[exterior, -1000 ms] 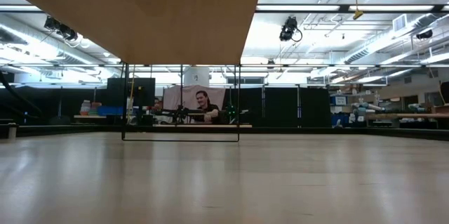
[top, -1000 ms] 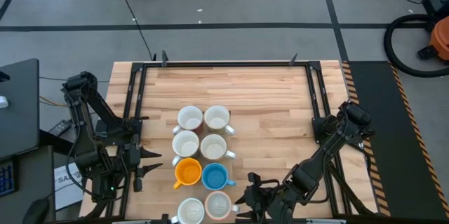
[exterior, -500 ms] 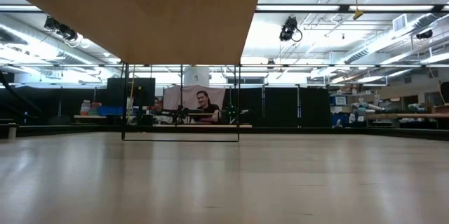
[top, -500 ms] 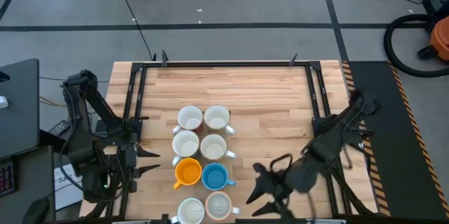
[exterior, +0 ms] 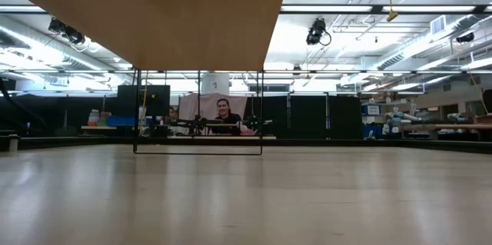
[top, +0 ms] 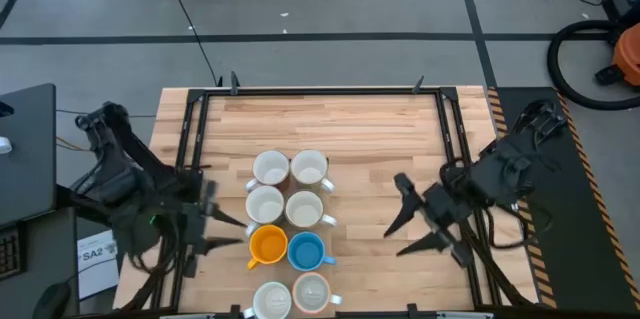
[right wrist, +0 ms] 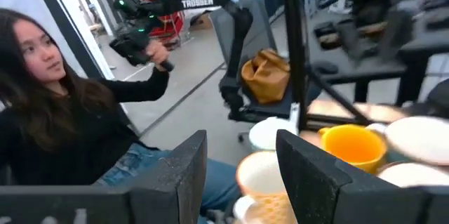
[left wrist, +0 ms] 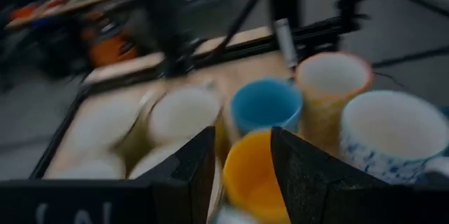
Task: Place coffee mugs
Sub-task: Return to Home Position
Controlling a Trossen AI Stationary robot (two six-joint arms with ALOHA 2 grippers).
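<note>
Several coffee mugs stand upright in two rows on the wooden table (top: pixel 380 129): white ones (top: pixel 270 169) at the far end, then an orange mug (top: pixel 267 245) beside a bright blue mug (top: pixel 305 251), and two more (top: pixel 311 292) at the near edge. My left gripper (top: pixel 232 231) hovers open to the left of the orange mug; in the left wrist view the orange mug (left wrist: pixel 256 175) shows between its fingers, untouched. My right gripper (top: pixel 395 214) hangs open, raised to the right of the mugs. The right wrist view shows the orange mug (right wrist: pixel 351 147) ahead of it.
A black metal frame (top: pixel 330 90) runs round the table's edges. To the right of the mugs and at the far end lies bare wood. A person (right wrist: pixel 63 126) holding a handle device shows beyond the table's near edge. The low view shows neither mugs nor arms.
My right gripper has risen from the near edge beside the nearest mugs and swung toward the table's far and right edges, staying open. My left gripper has also risen, rolled about its axis and come a little closer to the orange mug. The mugs have kept their places.
</note>
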